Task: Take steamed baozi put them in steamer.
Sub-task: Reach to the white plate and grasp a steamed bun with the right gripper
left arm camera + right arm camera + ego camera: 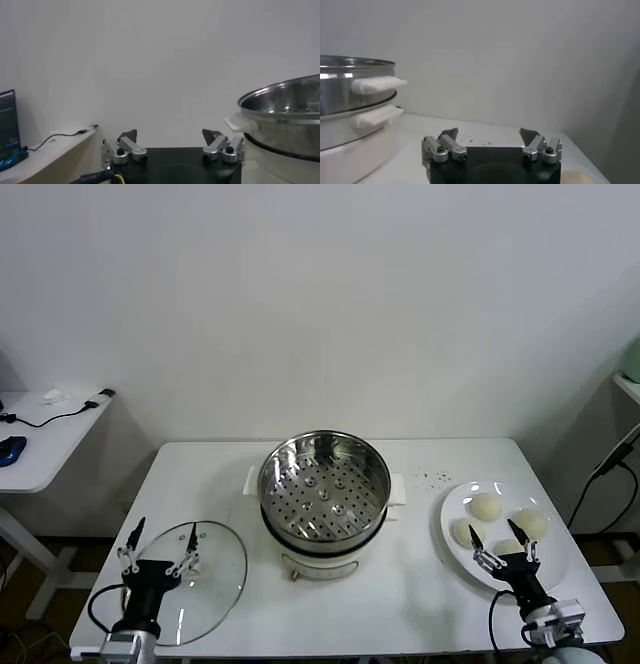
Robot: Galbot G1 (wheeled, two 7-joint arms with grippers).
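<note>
- Plain white wall (320,304) fills the back of the room, bare all the way across.
- White table (340,604) up front w/ everything on it; a few dark specks (432,477) near its far right side.
- 2nd white side desk (40,439) off to the left, w/ a black cable (70,412) and a blue object (10,449) on it.
- Steamer (324,489) sits mid-table, shiny perforated basket on a white cooker base, side handles out; basket holds no buns.
- Glass lid (195,579) lies flat on the table, left of the steamer, apart from it.
- White plate (455,524) on the right w/ four steamed baozi (486,506), all on the plate.
- Left gripper (160,552) hovers over the lid's near-left part, fingers spread wide, holding nothing.
- Right gripper (505,544) sits over the near edge of the plate, just by the front bun, fingers spread, gripping nothing.
</note>
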